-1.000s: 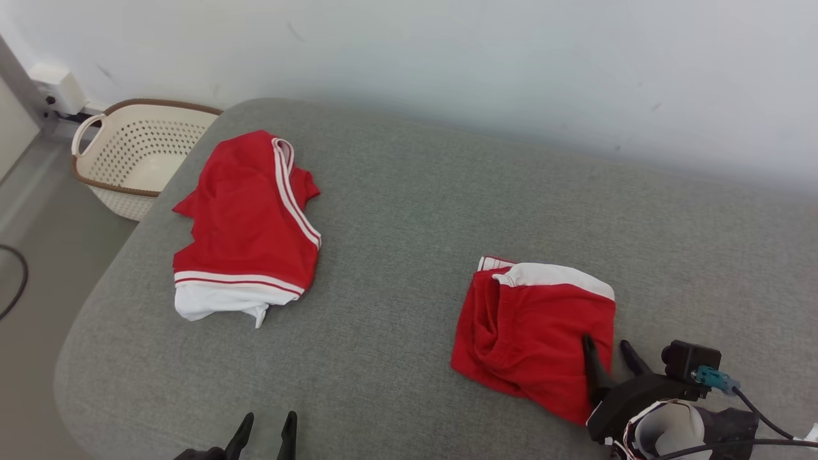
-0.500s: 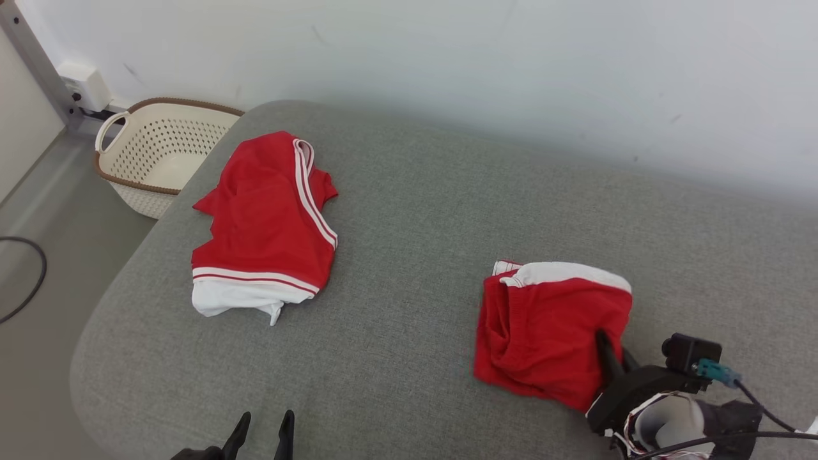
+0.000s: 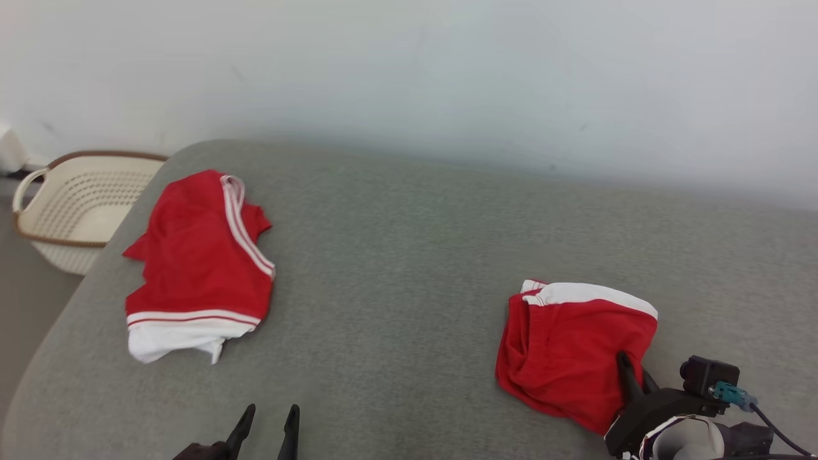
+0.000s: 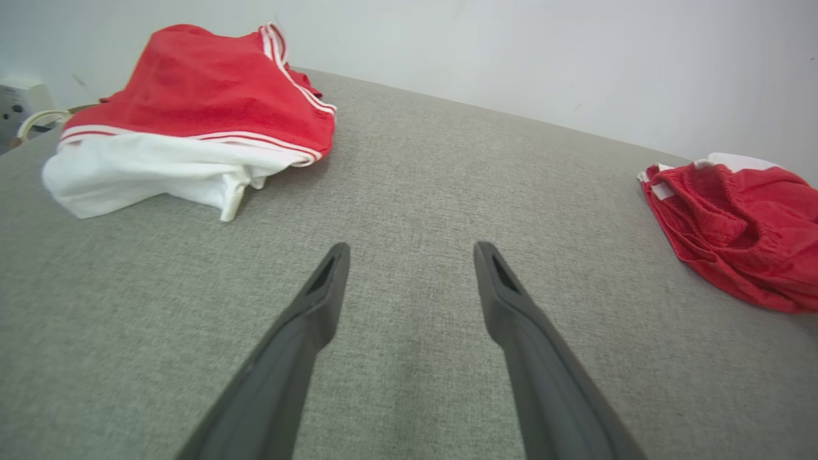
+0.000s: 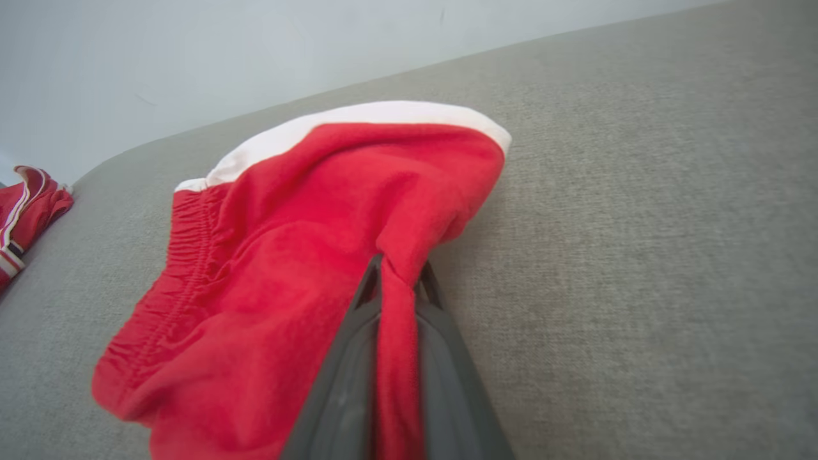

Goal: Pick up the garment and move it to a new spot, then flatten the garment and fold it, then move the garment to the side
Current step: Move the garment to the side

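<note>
The garment [image 3: 572, 348] is red with a white band, the second garment [image 3: 192, 268] red with white stripes and a white hem, the bed [image 3: 396, 255] flecked grey, the basket [image 3: 64, 191] cream with a brown rim.

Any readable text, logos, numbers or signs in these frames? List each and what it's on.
None to read. The red shorts, the red-and-white garment, the basket, the grey cushion and the wall carry no visible print, label or number.

Grey cushion [image 3: 409, 255] bears red shorts [image 3: 569, 345], red top [image 3: 192, 255].
</note>
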Motion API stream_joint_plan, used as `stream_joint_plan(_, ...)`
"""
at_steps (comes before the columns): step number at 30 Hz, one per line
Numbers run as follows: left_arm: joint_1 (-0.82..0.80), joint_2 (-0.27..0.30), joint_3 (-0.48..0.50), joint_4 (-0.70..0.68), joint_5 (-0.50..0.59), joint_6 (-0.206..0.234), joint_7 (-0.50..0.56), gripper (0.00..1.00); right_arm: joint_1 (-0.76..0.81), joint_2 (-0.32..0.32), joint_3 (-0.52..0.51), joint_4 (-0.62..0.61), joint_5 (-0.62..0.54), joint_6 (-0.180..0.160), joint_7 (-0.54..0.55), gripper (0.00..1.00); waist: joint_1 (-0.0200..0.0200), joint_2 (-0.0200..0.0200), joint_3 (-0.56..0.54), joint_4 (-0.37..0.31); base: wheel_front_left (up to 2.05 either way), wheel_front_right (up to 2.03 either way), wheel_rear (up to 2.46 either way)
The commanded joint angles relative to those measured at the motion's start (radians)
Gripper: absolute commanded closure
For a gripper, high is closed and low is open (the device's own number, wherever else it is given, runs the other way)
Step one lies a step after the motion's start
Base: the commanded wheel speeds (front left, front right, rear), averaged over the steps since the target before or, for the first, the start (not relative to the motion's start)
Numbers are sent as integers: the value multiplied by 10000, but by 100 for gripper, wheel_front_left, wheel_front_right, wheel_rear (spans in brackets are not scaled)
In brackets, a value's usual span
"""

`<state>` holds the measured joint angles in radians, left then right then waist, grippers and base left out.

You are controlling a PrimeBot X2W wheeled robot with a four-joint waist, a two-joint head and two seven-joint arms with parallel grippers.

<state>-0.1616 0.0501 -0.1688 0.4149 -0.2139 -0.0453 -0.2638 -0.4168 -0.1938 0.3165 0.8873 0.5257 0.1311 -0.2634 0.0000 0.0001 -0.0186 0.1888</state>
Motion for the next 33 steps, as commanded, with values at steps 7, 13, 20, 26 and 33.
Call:
stream_joint_plan(7, 262, 5, -83, -160, -187, 92, -11, 0, 371, -167, -113, 94, -188, -6, -14, 100, 0, -1, -535, -1924, 0, 0, 0)
stream_joint_plan(13, 256, 7, -145, -211, -193, 138, -11, 0, 433, -186, -118, 159, -212, -6, -14, 100, 0, -1, -571, -2750, 0, 0, 0)
stream_joint_plan(20, 246, 7, -216, -269, -47, 240, -10, 0, 417, -211, -100, 182, -207, -6, -12, 100, 0, -1, -514, -3742, 0, 0, 0)
stream_joint_plan(26, 214, 7, -233, -399, 19, 256, -11, 0, 385, -228, -109, 146, -124, -6, -14, 100, 0, -1, -363, -4346, 0, 0, 0)
stream_joint_plan(33, 168, 10, -148, -957, 287, 371, -11, 0, 322, -338, 5, -2, -308, -6, -12, 100, 0, -1, -80, -4597, 0, 0, 0)
